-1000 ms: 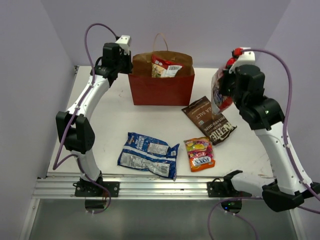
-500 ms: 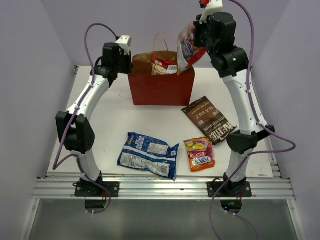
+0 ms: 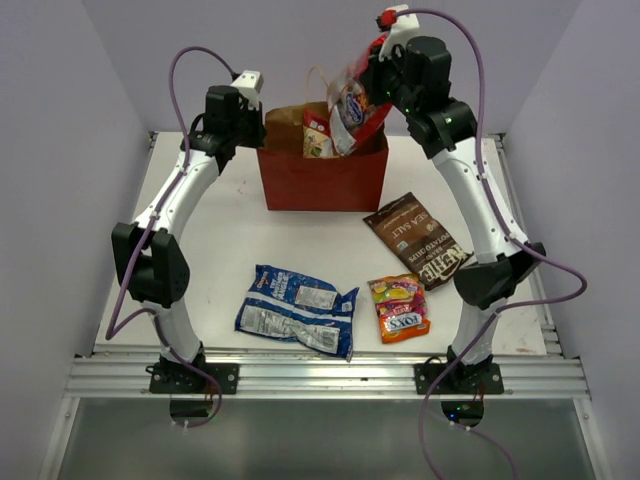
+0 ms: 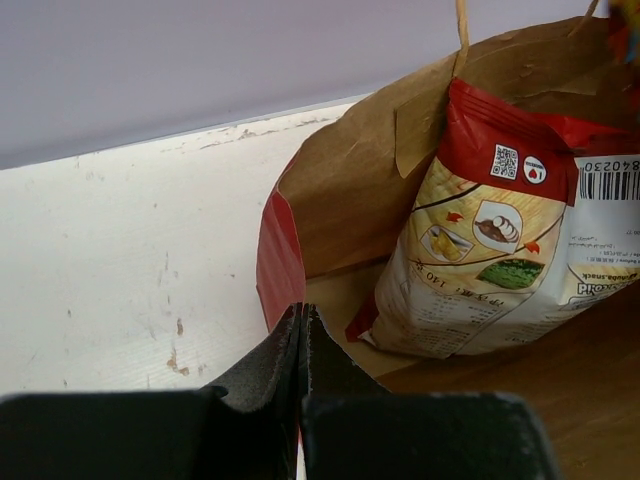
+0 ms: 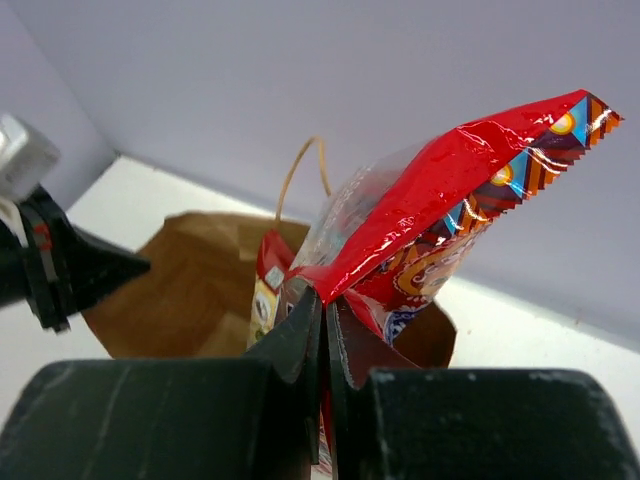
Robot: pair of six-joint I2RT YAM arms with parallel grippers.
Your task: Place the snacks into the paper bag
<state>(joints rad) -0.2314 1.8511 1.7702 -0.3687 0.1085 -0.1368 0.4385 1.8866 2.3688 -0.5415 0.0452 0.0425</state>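
Nearest, close to the front edge of the white worktop (image 3: 225, 235) and left of its middle, a blue-white crinkly plastic packet (image 3: 297, 310) lies flat. Just beside it to the right, and apart from it, lies a small orange-yellow-pink candy bag (image 3: 399, 308), also flat. A little farther back, toward the right edge, a brown chip bag (image 3: 418, 240) lies flat at a slant. Its near corner comes close to the small candy bag, though whether the two touch cannot be told. Toward the far edge, about midway between the left and right edges, the red-sided paper shopping bag (image 3: 322, 180) stands upright with its mouth open and its brown kraft inside showing. A white-yellow-red snack bag (image 4: 500, 250) stands inside it, leaning against the inner wall. The left pincer (image 3: 262, 130) reaches the bag's top left corner, and the left wrist view shows its fingers pressed together on the bag's edge there. The right pincer (image 3: 375, 75) is raised above the right part of the bag, and its fingers are clamped on a red crinkly candy bag (image 5: 440, 200). That bag hangs down over the open mouth, just beside the white-yellow-red snack bag. Whether its lower end is below the rim cannot be told.
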